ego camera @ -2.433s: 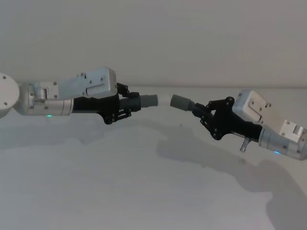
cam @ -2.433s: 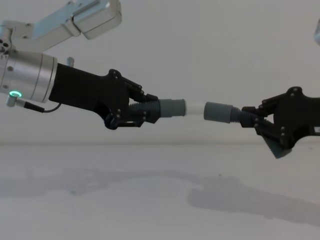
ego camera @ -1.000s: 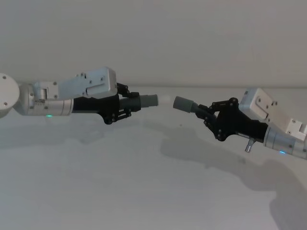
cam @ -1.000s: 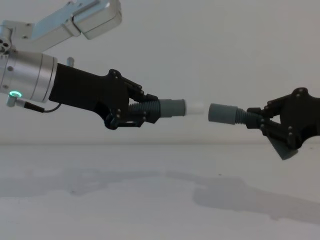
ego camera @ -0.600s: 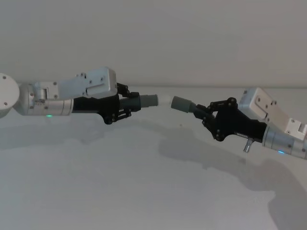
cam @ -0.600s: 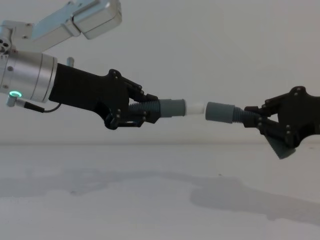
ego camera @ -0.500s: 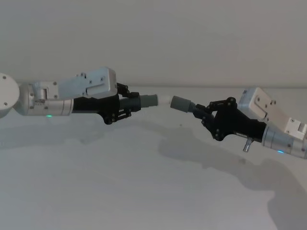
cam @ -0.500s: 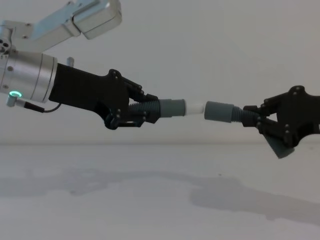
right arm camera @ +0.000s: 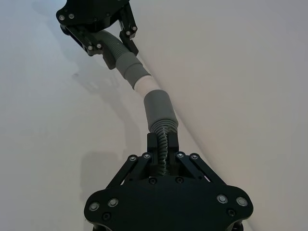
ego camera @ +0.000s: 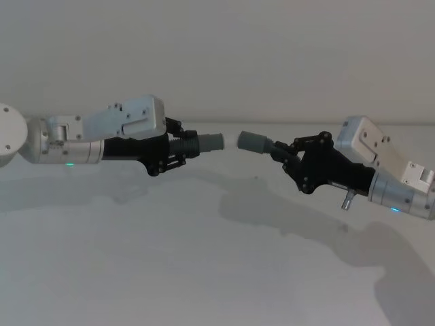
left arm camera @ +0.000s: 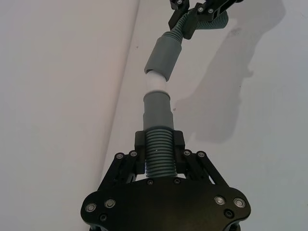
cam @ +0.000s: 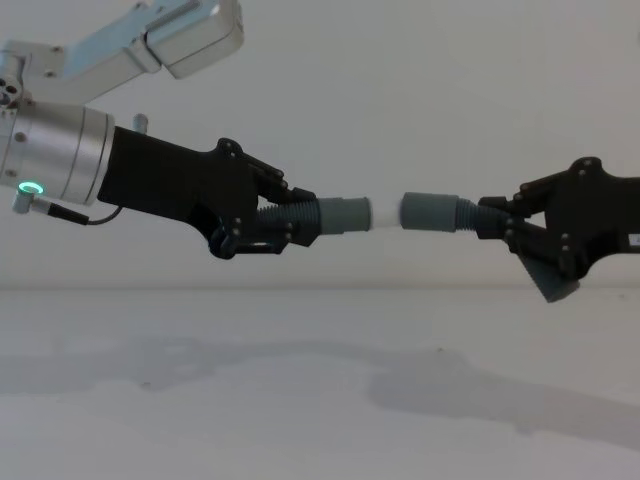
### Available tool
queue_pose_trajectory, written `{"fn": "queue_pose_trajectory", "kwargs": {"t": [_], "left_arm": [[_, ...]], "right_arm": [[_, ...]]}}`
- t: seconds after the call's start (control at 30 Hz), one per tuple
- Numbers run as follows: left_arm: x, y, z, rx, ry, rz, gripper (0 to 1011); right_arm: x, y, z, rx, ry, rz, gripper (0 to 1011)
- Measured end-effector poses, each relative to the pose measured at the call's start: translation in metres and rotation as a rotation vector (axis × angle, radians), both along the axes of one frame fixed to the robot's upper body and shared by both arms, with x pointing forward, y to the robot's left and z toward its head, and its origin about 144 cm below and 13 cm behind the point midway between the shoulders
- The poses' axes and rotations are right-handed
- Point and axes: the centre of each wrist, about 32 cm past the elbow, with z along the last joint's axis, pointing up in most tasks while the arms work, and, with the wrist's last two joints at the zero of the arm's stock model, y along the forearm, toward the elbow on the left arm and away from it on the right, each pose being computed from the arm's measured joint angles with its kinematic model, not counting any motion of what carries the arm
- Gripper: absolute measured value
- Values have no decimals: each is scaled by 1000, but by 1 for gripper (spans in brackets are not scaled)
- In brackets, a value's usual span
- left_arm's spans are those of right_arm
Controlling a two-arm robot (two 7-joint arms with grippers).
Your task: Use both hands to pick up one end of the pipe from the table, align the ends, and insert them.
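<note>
Both pipe pieces hang in the air above the white table [ego camera: 204, 258], end to end. My left gripper [cam: 275, 222] is shut on the ribbed part of the left pipe piece [cam: 338, 215], whose white tip [cam: 386, 213] points right. My right gripper [cam: 498, 226] is shut on the right pipe piece [cam: 430, 212], with its grey socket facing left. The white tip meets the socket's mouth. In the left wrist view the white tip [left arm camera: 155, 84] sits at the rim of the socket [left arm camera: 163, 55]. In the right wrist view the socket [right arm camera: 159, 109] meets the tip [right arm camera: 143, 87] at an angle.
A plain pale wall [ego camera: 272, 54] stands behind the table's far edge. The arms' shadows fall across the table surface below the pipe pieces.
My right gripper has moved left with its pipe piece, closing the gap until the socket reaches the white tip. The left arm has stayed still.
</note>
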Motion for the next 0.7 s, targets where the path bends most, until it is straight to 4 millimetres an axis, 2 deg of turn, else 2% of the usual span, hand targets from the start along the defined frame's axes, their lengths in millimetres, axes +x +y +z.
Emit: {"fn": "queue_pose_trajectory", "kwargs": {"t": [0.7], "left_arm": [[0, 0, 0, 0, 0, 0, 314]], "right_arm": [[3, 7, 4, -15, -25, 15, 103]]}}
